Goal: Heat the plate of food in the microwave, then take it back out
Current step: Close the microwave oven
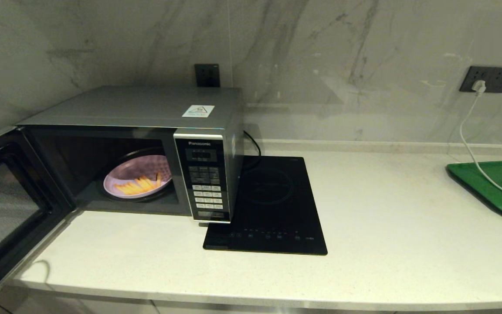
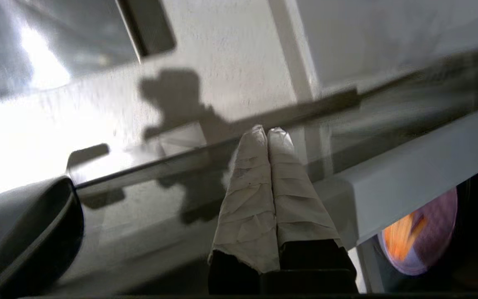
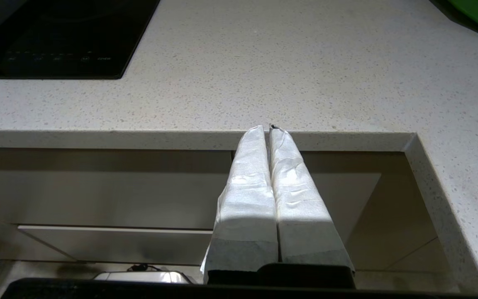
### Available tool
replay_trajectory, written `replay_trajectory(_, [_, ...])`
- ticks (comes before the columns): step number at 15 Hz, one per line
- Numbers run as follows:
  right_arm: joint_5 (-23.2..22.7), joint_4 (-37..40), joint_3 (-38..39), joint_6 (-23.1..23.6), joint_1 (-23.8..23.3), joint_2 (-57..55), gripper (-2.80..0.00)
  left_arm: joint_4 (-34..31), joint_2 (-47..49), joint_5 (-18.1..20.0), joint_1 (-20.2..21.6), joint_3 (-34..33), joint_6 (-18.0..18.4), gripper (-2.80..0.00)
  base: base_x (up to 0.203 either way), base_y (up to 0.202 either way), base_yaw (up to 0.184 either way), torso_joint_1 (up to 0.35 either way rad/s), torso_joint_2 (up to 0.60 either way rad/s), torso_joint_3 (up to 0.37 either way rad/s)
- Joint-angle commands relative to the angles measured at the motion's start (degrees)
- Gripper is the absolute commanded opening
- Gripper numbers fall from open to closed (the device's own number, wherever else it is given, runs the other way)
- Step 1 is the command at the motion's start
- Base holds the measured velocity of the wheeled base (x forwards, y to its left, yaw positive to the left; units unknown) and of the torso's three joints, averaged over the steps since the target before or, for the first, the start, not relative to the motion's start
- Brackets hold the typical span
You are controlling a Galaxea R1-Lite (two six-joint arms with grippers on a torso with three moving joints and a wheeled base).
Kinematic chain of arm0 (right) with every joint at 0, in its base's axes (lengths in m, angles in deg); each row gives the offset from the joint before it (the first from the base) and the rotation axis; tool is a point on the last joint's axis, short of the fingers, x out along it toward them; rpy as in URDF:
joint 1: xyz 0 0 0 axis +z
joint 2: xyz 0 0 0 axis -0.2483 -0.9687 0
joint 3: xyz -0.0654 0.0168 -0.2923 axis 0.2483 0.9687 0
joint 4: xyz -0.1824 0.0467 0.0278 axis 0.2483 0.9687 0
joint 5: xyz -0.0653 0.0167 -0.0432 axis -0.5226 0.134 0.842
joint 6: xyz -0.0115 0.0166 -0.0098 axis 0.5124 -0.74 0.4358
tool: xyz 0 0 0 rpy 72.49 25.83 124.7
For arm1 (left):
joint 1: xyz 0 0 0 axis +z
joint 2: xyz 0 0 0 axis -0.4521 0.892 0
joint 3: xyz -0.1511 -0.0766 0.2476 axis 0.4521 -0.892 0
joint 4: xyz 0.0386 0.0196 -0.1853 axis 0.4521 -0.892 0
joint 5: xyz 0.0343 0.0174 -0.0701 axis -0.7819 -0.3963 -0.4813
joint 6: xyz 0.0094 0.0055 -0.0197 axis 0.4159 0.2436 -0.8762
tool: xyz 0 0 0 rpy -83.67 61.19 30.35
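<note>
The silver microwave [image 1: 146, 109] stands at the left of the counter with its door [image 1: 2, 205] swung wide open toward me. Inside it, on the turntable, sits the lilac plate of food [image 1: 137, 179] with orange-yellow fries; the same plate [image 2: 421, 232] shows in the left wrist view. My left gripper [image 2: 268, 132] is shut and empty, its taped fingers close against the outer glass of the open door. My right gripper [image 3: 266, 129] is shut and empty, held low in front of the counter's front edge. Neither gripper shows in the head view.
A flat black induction hob [image 1: 268, 209] lies right beside the microwave. A green tray [image 1: 495, 187] sits at the far right with a white cable [image 1: 473, 144] running over it from a wall socket. The pale counter [image 1: 408, 235] lies between hob and tray.
</note>
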Motion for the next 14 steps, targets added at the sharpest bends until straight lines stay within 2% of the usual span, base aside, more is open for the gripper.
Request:
replay_trajectory(1, [0.0, 0.1, 0.0, 0.0, 0.0, 0.0, -2.8, -3.8, -0.6, 1.5, -0.8, 0.0, -0.1, -2.8, 0.0, 0.0, 0.0, 0.0, 0.0, 0.0])
replay_trajectory(4, [0.0, 0.1, 0.0, 0.0, 0.0, 0.0, -2.8, -5.6, -3.1, 1.6, -3.8, -0.9, -0.1, -2.8, 0.0, 0.0, 0.0, 0.0, 0.0, 0.0])
replay_trajectory(7, [0.0, 0.1, 0.0, 0.0, 0.0, 0.0, -2.8, -6.3, -7.6, 1.3, -11.2, -4.5, -0.6, -2.8, 0.0, 0.0, 0.0, 0.0, 0.0, 0.0])
replay_trajectory(10, [0.0, 0.1, 0.0, 0.0, 0.0, -0.1, -2.8, -6.4, -13.5, 0.3, -22.4, -8.5, -3.7, -2.8, 0.0, 0.0, 0.0, 0.0, 0.0, 0.0])
replay_trajectory(12, [0.0, 0.1, 0.0, 0.0, 0.0, 0.0, -2.8, -7.1, -15.9, -2.6, -31.0, -9.1, -7.3, -2.8, 0.0, 0.0, 0.0, 0.0, 0.0, 0.0])
replay_trajectory(14, [0.0, 0.1, 0.0, 0.0, 0.0, 0.0, -2.8, -7.5, -17.3, -6.8, -41.5, -9.7, -11.9, -2.8, 0.0, 0.0, 0.0, 0.0, 0.0, 0.0])
